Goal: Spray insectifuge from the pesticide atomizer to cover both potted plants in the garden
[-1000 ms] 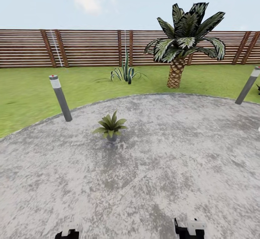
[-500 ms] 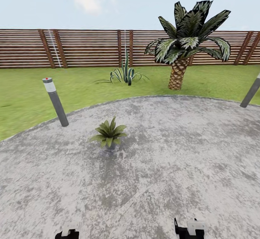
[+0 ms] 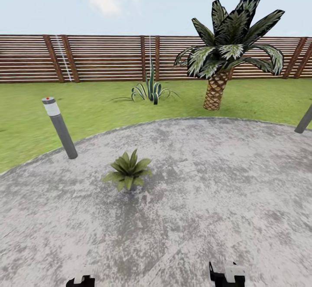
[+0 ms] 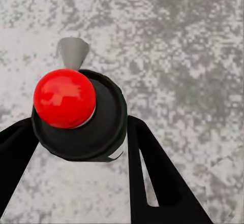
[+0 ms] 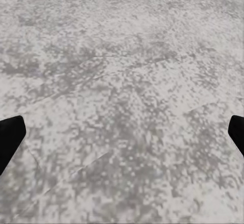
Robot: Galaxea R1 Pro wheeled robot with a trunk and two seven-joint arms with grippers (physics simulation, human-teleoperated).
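Grey patio (image 3: 208,200) bears potted plant (image 3: 127,174); left claw (image 4: 76,148) clamps atomizer (image 4: 79,115).

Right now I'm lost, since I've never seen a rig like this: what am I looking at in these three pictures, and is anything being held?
This is a simulated two-armed wheeled robot in a garden. The wide picture comes from its head camera, looking over a grey stone patio towards lawn, a slatted fence and a palm tree. One small potted plant stands on the patio, with a grey lamp post beside the edge. The other two pictures come from cameras on each wrist, looking down the fingers. The left gripper is closed around the pesticide atomizer, seen from its red top. The right gripper is open, with bare stone beneath it.
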